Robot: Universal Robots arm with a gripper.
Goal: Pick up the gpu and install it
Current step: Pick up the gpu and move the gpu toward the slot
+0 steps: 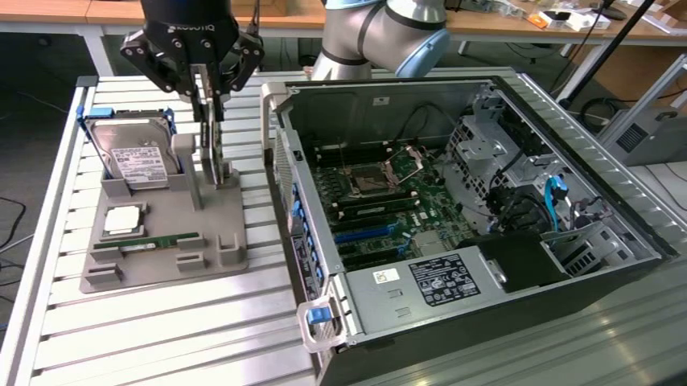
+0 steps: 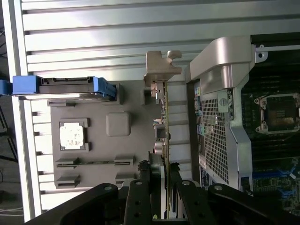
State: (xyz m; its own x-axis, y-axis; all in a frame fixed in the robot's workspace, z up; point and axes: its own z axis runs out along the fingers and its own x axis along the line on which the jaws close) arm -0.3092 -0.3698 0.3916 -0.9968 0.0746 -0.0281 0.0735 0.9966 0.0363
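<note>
**Gripper and card.** The two fingers [image 2: 176, 182] of the gripper [image 1: 211, 103] [image 2: 164, 180] are closed on the upper edge of the gpu [image 1: 218, 154] [image 2: 165, 122], one on each face. The gpu is a thin dark board that stands on edge, upright in a slot of the grey parts holder [image 1: 215, 249] [image 2: 101, 105], in the upper left of the exterior view.

**Views compared.** The wrist view looks along the card's edge and shows its silvery bracket [image 2: 161, 65] at the far end, with small connectors along the board. The exterior view shows the arm [image 1: 376, 32] above. It also shows the open computer case [image 1: 601, 209] at the exterior view's right, with the motherboard [image 1: 376, 189] exposed. Just beside the gpu in the holder are a hard drive [image 1: 131, 157] [image 2: 65, 84] in blue rails, a processor chip [image 1: 121, 219] [image 2: 72, 136] and a green RAM stick [image 1: 161, 240].

**Setting.** Holder and case rest on a slatted aluminium table [image 1: 161, 322]. Wooden benches [image 1: 43, 8] run behind it.
</note>
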